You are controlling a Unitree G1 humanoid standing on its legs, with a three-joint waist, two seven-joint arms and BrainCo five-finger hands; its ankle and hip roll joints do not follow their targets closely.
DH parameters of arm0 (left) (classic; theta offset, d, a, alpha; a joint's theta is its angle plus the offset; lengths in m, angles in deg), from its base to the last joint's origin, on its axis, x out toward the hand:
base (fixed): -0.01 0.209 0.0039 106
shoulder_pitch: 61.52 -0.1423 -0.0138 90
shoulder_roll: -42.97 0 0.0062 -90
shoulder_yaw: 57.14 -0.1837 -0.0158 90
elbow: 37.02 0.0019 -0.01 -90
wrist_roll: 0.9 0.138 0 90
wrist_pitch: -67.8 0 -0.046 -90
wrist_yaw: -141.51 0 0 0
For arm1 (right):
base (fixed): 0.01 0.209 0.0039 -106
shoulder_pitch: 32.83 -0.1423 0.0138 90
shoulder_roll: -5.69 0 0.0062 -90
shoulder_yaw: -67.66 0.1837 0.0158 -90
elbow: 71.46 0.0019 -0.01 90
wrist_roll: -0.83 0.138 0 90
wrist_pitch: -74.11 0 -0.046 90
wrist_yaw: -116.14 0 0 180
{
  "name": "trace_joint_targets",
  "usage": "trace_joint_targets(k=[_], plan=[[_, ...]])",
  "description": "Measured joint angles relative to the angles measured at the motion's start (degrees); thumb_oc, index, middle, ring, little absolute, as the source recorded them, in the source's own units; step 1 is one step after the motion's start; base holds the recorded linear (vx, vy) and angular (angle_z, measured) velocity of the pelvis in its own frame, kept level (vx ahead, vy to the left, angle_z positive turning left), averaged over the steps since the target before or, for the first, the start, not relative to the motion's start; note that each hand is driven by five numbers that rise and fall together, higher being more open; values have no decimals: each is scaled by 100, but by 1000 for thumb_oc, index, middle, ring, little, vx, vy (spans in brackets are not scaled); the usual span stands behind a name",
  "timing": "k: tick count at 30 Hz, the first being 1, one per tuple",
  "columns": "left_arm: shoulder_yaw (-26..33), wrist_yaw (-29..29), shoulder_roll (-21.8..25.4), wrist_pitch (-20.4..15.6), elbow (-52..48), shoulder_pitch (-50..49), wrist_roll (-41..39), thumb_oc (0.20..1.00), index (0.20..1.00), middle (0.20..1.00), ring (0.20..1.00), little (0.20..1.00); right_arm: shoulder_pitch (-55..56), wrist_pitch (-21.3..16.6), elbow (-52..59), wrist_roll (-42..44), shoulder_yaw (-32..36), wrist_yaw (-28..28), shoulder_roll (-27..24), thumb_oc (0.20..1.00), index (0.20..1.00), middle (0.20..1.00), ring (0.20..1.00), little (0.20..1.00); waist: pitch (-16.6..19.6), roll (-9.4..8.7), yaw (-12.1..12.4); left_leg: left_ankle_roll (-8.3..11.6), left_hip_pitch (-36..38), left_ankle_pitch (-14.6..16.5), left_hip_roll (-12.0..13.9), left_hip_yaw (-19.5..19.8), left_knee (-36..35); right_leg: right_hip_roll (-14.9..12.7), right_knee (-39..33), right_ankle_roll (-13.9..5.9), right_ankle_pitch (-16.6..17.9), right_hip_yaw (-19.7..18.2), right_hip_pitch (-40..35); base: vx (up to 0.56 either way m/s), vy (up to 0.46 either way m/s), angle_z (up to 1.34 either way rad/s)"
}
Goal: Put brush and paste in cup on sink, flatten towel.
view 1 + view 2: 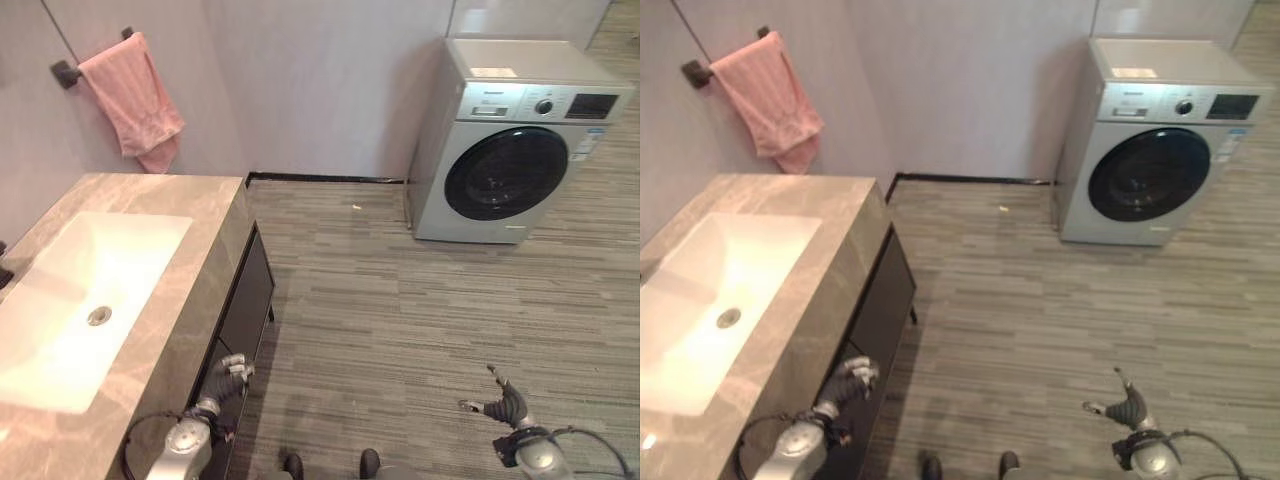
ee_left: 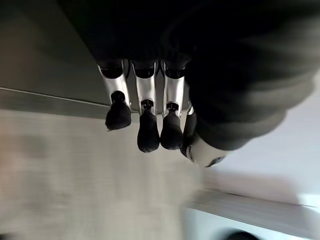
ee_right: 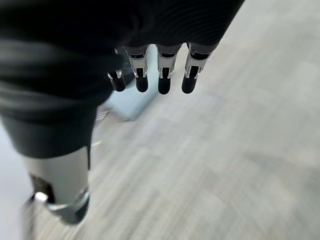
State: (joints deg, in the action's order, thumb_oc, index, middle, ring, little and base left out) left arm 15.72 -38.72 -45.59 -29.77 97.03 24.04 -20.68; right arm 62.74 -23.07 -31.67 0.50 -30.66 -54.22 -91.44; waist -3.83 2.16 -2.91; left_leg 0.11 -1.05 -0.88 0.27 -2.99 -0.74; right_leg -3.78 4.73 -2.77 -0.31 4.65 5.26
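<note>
Left eye view: left hand (image 1: 228,375) low by the vanity front, fingers relaxed, empty; right hand (image 1: 505,403) over the floor, fingers spread, empty. Further out, sink (image 1: 60,330) in the counter (image 1: 190,262). Farthest, pink towel (image 1: 132,98) bunched on the bar, washer (image 1: 510,140) by the wall.

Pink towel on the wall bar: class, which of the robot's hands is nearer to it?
Left. The left hand hangs beside the vanity below the pink towel; the right hand is over open floor, farther away.
</note>
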Motion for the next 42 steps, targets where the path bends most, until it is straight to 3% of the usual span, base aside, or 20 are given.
trace_joint_targets(k=[1, 2, 3, 5, 10, 14, 17, 25, 26, 27, 28, 30, 31, 32, 33, 36, 38, 42], plan=[[-16, -11, -60, -23, 345, 68, 129, 200, 200, 200, 200, 200, -80, -3, -289, 69, -157, -14, 92, 1000, 1000, 1000, 1000, 1000, 7, -34, -28, -27, 4, -7, -36, -39, -15, -33, 23, -64, 26, -47, 11, 15, 18, -23], [-4, 14, -117, 65, 706, 134, 293, 489, 489, 489, 489, 489, -111, 96, -429, 94, -269, -84, 195, 1000, 1000, 1000, 1000, 1000, 25, -61, -32, -47, 4, -8, -66, -79, -24, -61, 37, -100, 18, -110, 42, 9, -22, -13], [8, 47, -95, 132, 751, 58, 481, 1000, 1000, 1000, 1000, 1000, -101, 114, -365, 178, -447, -155, 236, 1000, 1000, 1000, 1000, 1000, 13, -87, -91, -60, -6, -4, -108, -101, -33, -115, 72, -139, -2, -121, 73, 30, -40, -18], [396, 186, -220, 111, 1167, 97, 519, 1000, 1000, 1000, 1000, 1000, -143, 110, -366, 177, -486, -267, 272, 1000, 1000, 1000, 1000, 1000, 15, -100, 79, -67, 135, 25, -84, -356, -111, -154, 21, -159, -9, -88, 56, 80, -81, -41], [688, 231, -224, 164, 1320, -18, 518, 1000, 1000, 1000, 1000, 1000, -128, 114, -550, 180, -432, -391, 272, 1000, 1000, 1000, 1000, 1000, 54, -96, 127, 26, 301, 77, 72, -237, -143, 20, -241, -112, 37, 60, -250, 33, -67, 4], [676, 347, -221, 188, 1411, 174, 949, 1000, 1000, 1000, 1000, 1000, -172, 112, -1049, 489, -388, -513, 268, 1000, 1000, 1000, 1000, 1000, 47, -96, 126, 67, 234, 51, 157, -39, -71, 110, -311, 3, 64, 228, -363, 8, -54, 19], [326, 429, -128, 188, 1371, 253, 1377, 1000, 1000, 1000, 1000, 1000, -185, 112, -1165, 675, -341, -599, 252, 1000, 1000, 1000, 1000, 1000, 46, -90, 100, 78, 196, 58, 218, -38, -39, 171, -294, 26, 58, 230, -330, 13, -65, 2], [507, 449, 5, 206, 1788, 421, 1408, 1000, 1000, 1000, 1000, 1000, -142, 82, -1192, 655, -178, -673, 102, 1000, 1000, 1000, 1000, 1000, -135, -356, -139, 245, -124, 248, 379, 103, 316, 378, 1190, 305, -720, 67, 420, 13, -115, 5], [513, 452, 40, 203, 1785, 391, 1405, 1000, 1000, 1000, 1000, 1000, -87, 72, -1249, 682, -166, -671, 49, 1000, 1000, 1000, 1000, 1000, -161, -358, -129, 527, -208, 208, 439, 90, 526, 454, 1421, 425, -850, 77, 544, 12, -115, 29], [516, 455, 154, 188, 1790, 526, 1401, 1000, 1000, 1000, 1000, 1000, -143, 59, -1328, 690, -108, -665, 96, 1000, 1000, 1000, 1000, 1000, -238, -545, -194, 623, -617, 306, 344, 129, 1234, 401, 1523, 584, -950, -52, 671, 87, -73, 40], [503, 468, 170, 214, 1819, 660, 1398, 1000, 1000, 1000, 1000, 1000, -205, 87, -1462, 698, -51, -651, 95, 1000, 1000, 1000, 1000, 1000, -347, -612, -232, 619, -948, 308, 326, 146, 1849, 374, 1523, 611, -954, 1, 663, 89, -73, 35], [510, 493, 80, 200, 1909, 804, 1357, 1000, 1000, 1000, 1000, 1000, -343, 83, -1874, 764, 37, -587, 39, 1000, 1000, 1000, 1000, 1000, -598, -679, -100, 741, -1631, 13, 307, 366, 3067, 430, 1347, 721, -916, 9, 466, 195, 13, 8], [508, 517, 48, 194, 1932, 845, 1348, 1000, 1000, 1000, 1000, 1000, -420, 114, -1987, 800, 39, -564, 24, 1000, 1000, 1000, 1000, 1000, -681, -669, -37, 690, -1698, 58, 285, 422, 3002, 424, 1269, 727, -883, -25, 342, 253, 61, -12], [518, 565, 0, 192, 2048, 753, 1342, 1000, 1000, 1000, 1000, 1000, -413, 96, -1977, 865, 102, -488, 20, 1000, 1000, 1000, 1000, 1000, -629, -624, -67, 636, -1578, 47, 297, 289, 1656, 470, 916, 725, -877, -46, 237, 261, 111, -27], [520, 588, -5, 196, 2087, 726, 1343, 1000, 1000, 1000, 1000, 1000, -481, 93, -1992, 871, 114, -462, 11, 1000, 1000, 1000, 1000, 1000, -627, -555, -67, 603, -1598, -39, 321, 241, 1140, 506, 734, 730, -851, -38, 135, 364, 159, -18], [506, 645, -21, 196, 2031, 727, 1343, 1000, 1000, 1000, 1000, 1000, -488, 104, -1988, 866, 30, -436, 58, 1000, 1000, 1000, 1000, 1000, -666, -389, -17, 664, -1698, -267, 570, 156, 265, 722, 313, 590, -720, -112, -111, 324, 219, -20], [503, 672, -44, 197, 1851, 666, 1344, 1000, 1000, 1000, 1000, 1000, -597, 119, -1984, 848, -89, -446, 60, 1000, 1000, 1000, 1000, 1000, -706, -234, 68, 573, -1787, -215, 565, 102, 771, 845, 384, 551, -725, -343, -243, 397, 353, -56], [521, 678, -80, 184, 1851, 680, 1352, 1000, 1000, 1000, 1000, 1000, -804, 122, -1853, 799, -83, -426, 117, 1000, 1000, 1000, 1000, 1000, -591, -188, 73, -30, -1465, -269, -14, -96, 935, 688, 373, 471, -875, -764, -575, 248, 272, -55]])
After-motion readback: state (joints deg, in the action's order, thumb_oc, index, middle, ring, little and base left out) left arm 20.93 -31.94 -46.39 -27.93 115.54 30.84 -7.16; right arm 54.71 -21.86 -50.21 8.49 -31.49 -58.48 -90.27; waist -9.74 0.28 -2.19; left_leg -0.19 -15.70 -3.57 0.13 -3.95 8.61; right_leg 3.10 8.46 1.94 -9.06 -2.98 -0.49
